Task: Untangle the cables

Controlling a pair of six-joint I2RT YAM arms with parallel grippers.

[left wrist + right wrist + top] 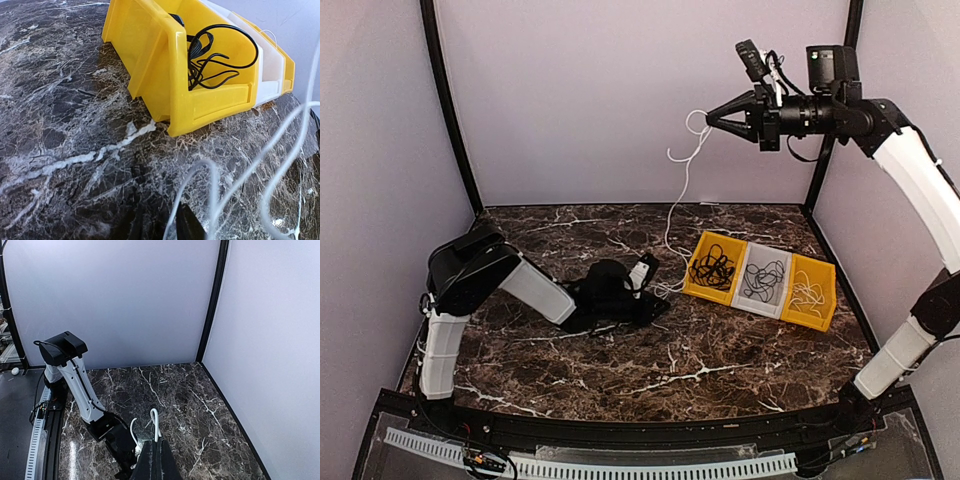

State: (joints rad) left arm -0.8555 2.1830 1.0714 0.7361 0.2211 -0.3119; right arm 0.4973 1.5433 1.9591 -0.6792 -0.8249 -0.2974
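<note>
My right gripper (710, 118) is raised high near the back wall and is shut on a white cable (682, 190). The cable hangs down from it to the table. A short loop of the cable (156, 422) sticks out past the closed fingertips (159, 442). My left gripper (658, 290) is low on the table where the cable's lower end lies. Its jaws stand a little apart, with a strand of the white cable (280, 165) between them, beside the right finger (189, 227). Black cables (210, 60) lie in the nearest yellow bin (200, 107).
Three bins stand in a row at the right: a yellow bin (700, 285) with black cables, a white bin (765, 305) with thin black cables, and a yellow bin (825, 310) with white cables. Walls close the table at back and sides.
</note>
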